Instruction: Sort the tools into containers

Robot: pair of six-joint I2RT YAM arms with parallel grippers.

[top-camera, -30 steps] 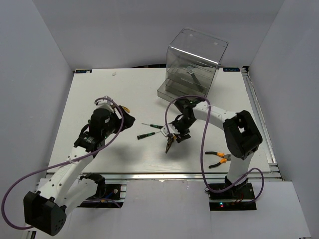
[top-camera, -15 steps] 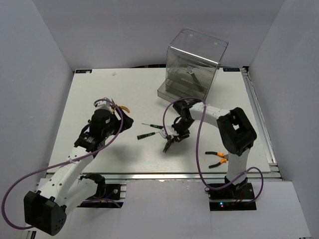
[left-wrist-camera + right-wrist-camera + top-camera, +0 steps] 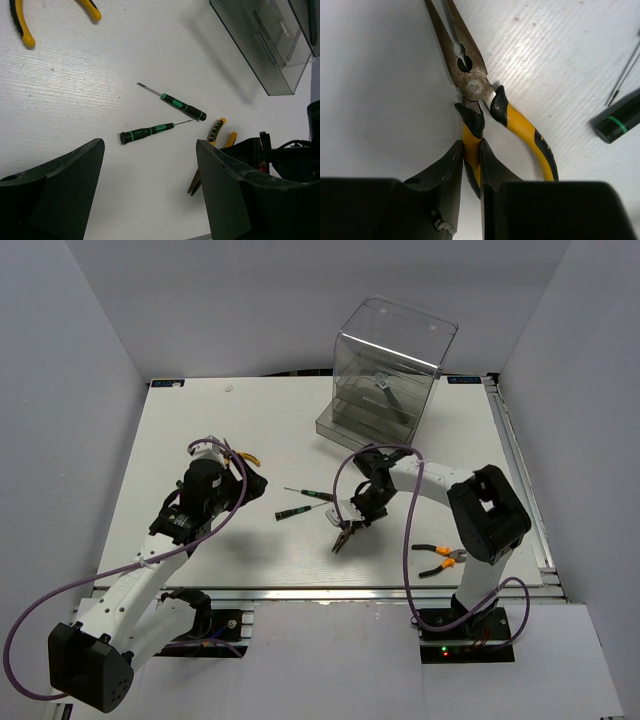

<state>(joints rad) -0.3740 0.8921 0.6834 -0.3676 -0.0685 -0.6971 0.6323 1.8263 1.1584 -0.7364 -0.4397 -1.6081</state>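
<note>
Pinching one handle of the steel long-nose pliers with yellow-and-black rubber grips (image 3: 475,87), the right claw (image 3: 470,150) is closing tight on it, both fingers (image 3: 451,165) pressing that handle while the second handle is sticking out free just beside them. The plier nose is pointing straight away from the claw over the white table (image 3: 200,420); cannot tell whether the pliers are lifting off it. A thin black-green screwdriver (image 3: 617,124) is lying just off the claw's side, and its twin screwdriver (image 3: 147,132) is lying near it, tips pointing opposite ways. The left claw (image 3: 150,150) is hanging wide open above the table, holding nothing, with both screwdrivers lying ahead of its fingers and another tool's curved yellow-black handles (image 3: 22,25) sitting farther out past one finger. The tall smoky-grey transparent plastic drawer cabinet (image 3: 390,370) is standing well beyond the right claw, its low drawer sticking out, a silver tool (image 3: 388,395) showing through its wall. The small orange-black-handled cutters (image 3: 440,558) are lying behind the right claw, near that arm's base.
</note>
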